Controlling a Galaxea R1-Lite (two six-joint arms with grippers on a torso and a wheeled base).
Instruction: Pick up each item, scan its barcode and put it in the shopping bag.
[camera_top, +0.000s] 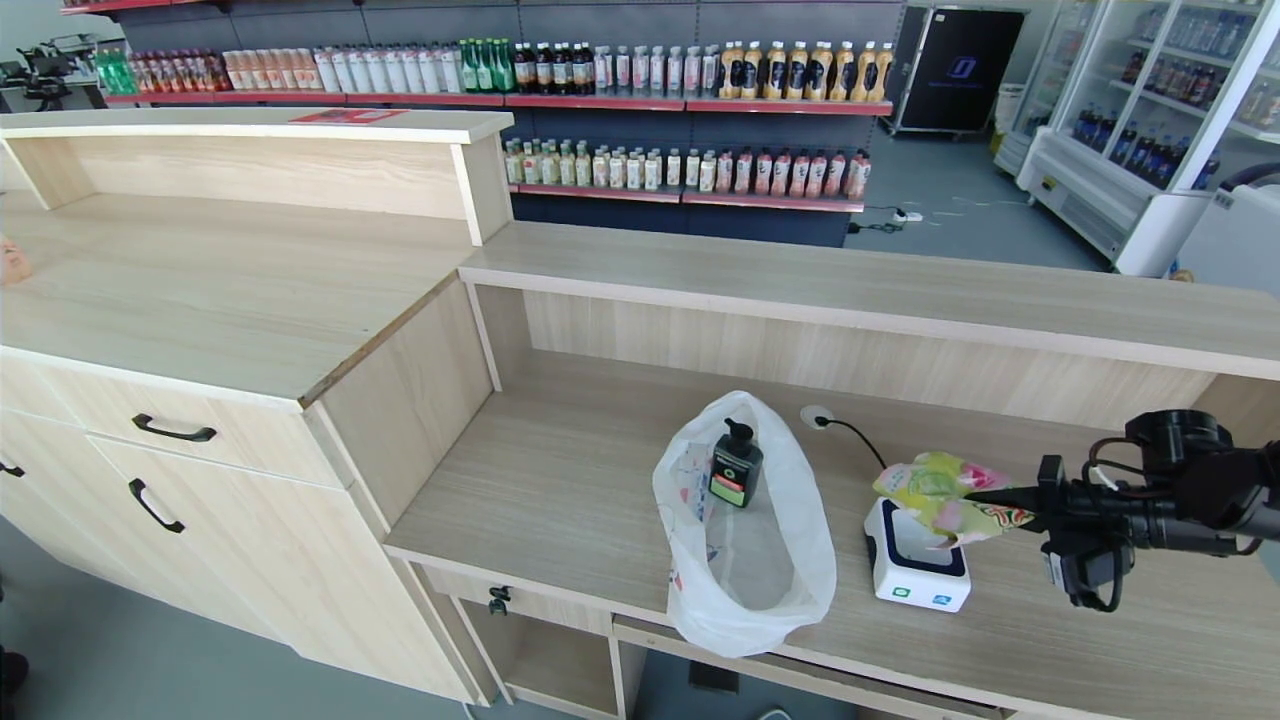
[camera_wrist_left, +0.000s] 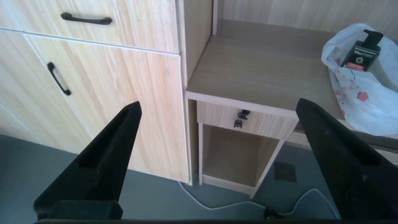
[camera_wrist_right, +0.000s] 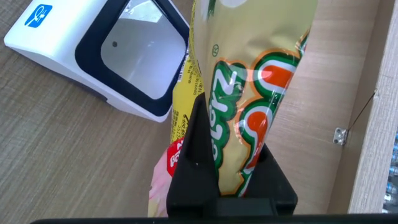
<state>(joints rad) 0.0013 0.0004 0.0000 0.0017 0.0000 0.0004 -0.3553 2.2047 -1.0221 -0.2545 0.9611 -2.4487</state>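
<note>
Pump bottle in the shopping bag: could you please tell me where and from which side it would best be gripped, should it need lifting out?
Grip the pump bottle across its flat dark body, just under the narrow pump neck, coming from above through the open mouth of the shopping bag. It seems to stand upright, and the bag's walls surround its sides.

The left gripper (camera_wrist_left: 219, 104), fingers spread wide, hangs before the cabinet (camera_wrist_left: 112, 99); the shopping bag (camera_wrist_left: 367, 93) on the tabletop (camera_wrist_left: 261, 65) holds a bottle (camera_wrist_left: 362, 53).
</note>
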